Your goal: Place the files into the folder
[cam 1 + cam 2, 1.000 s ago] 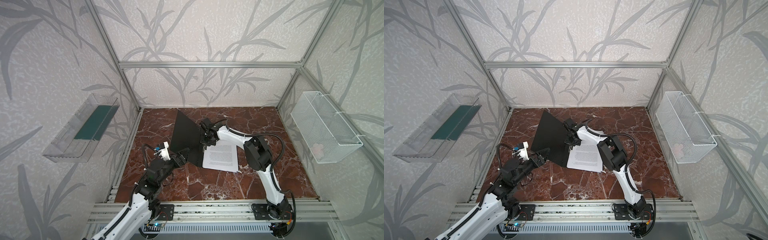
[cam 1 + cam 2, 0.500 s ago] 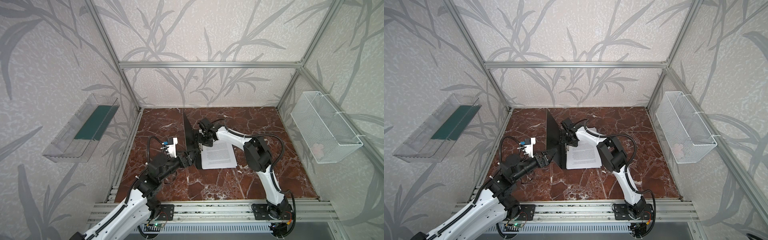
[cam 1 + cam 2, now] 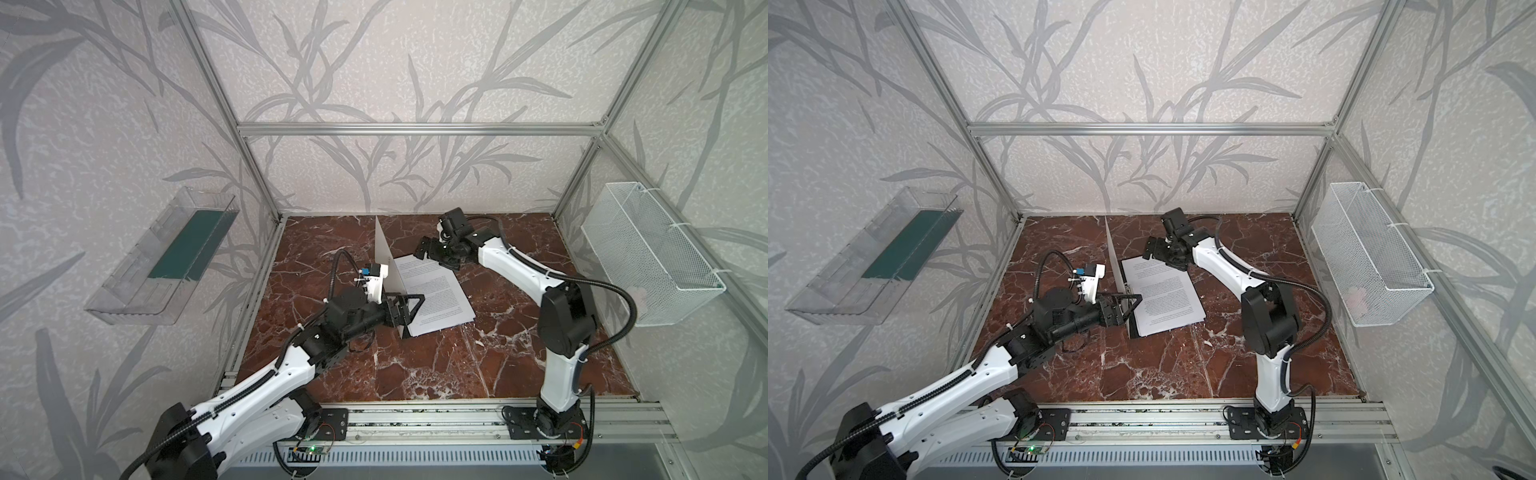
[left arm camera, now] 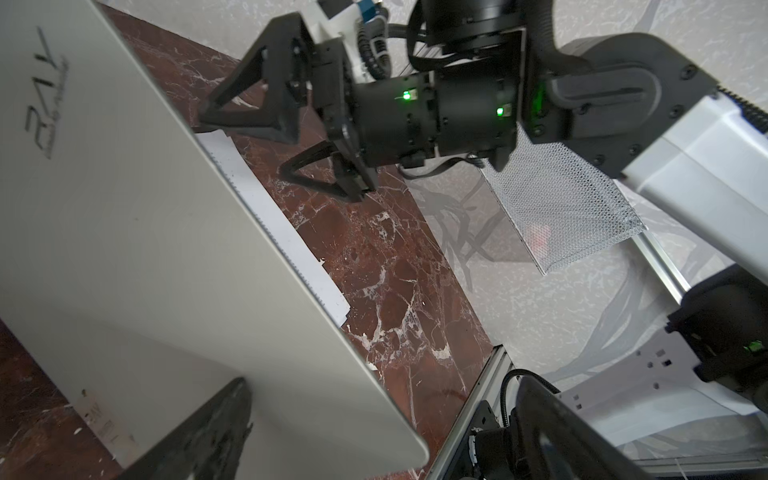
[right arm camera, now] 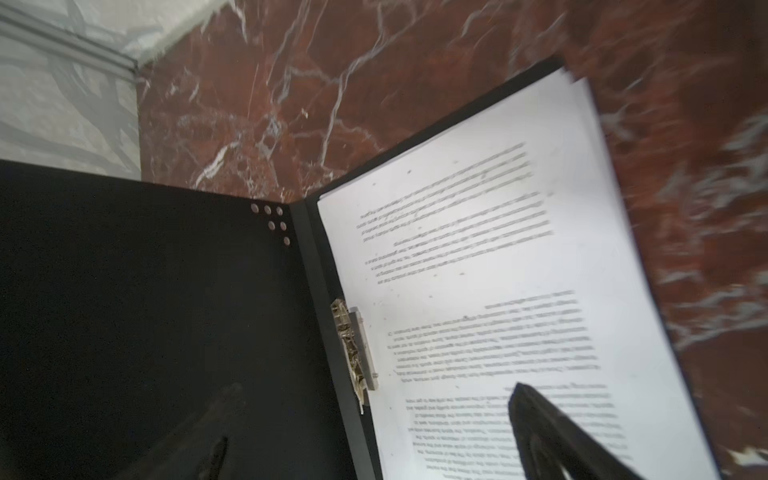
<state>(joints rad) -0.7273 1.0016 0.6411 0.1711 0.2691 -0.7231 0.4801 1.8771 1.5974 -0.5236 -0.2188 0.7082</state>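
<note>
My left end effector (image 3: 409,311) stands wide. Its jaws straddle the near edge of the folder (image 3: 387,253) without pinching it. In the left wrist view one finger sits close against the off-white outside of the cover, though I cannot tell whether it touches. My right end effector (image 4: 245,145) is spread just as wide and empty, hovering over the far end of the papers (image 3: 436,299).

The folder lies open on the counter (image 3: 415,374), with its back panel flat and its cover standing almost upright on the spine. The papers rest on the black back panel, with their spine-side edge under the metal clip (image 5: 353,349). Their far corner is slightly fanned.

I judge the cover to be light, thin and fairly stiff, and freely hinged, so a small push would tip it either way. I would take it by its free long edge near a corner, or press on the outside face and let it fold down over the sheets. The papers look limp and slick on one another. A sideways nudge could skew them, so I would press them flat from above rather than pinch.
</note>
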